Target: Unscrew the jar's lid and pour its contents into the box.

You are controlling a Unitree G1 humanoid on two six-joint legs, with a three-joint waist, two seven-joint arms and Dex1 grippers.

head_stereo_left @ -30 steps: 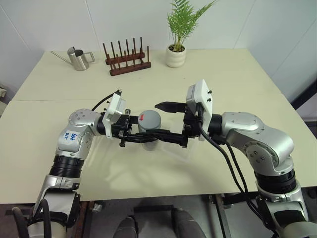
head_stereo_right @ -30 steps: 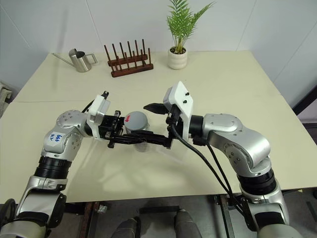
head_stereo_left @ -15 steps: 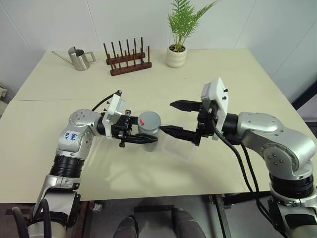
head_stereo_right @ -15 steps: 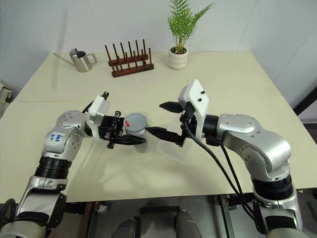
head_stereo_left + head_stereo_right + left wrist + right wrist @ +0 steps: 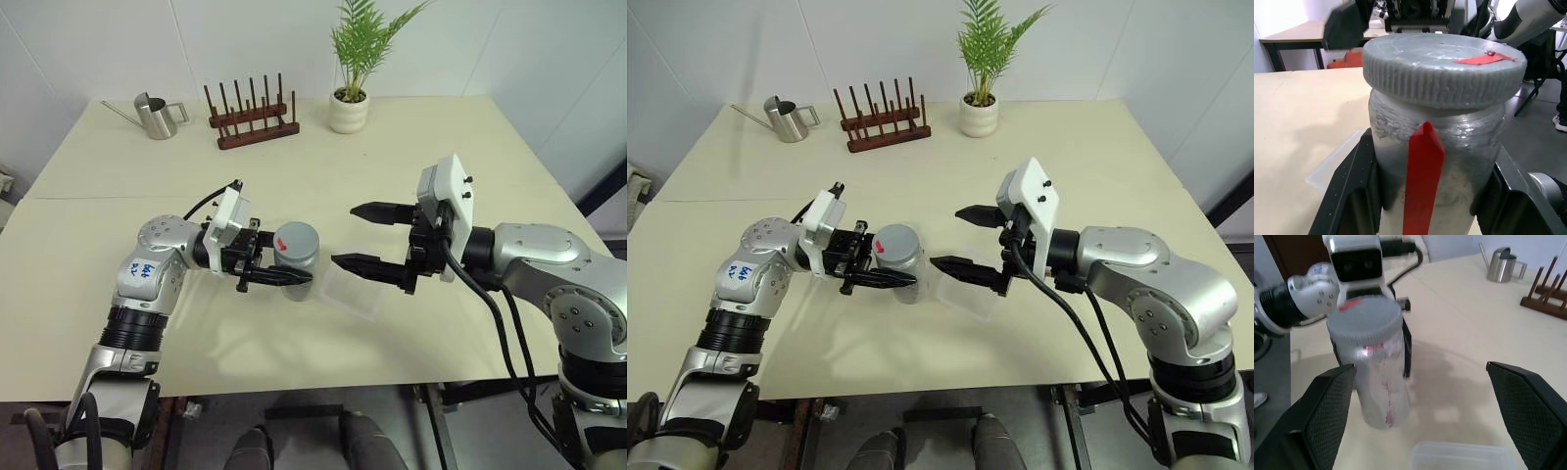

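As right tool (image 5: 367,238) backed off | jar (image 5: 297,257) still lidded

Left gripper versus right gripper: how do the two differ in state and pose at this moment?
The left gripper is shut on the jar, gripping its body below the lid; the right gripper is open and holds nothing. The left gripper's fingers press the jar's sides, while the right gripper's fingers stand apart from the jar, above the box. Both point level, toward each other.
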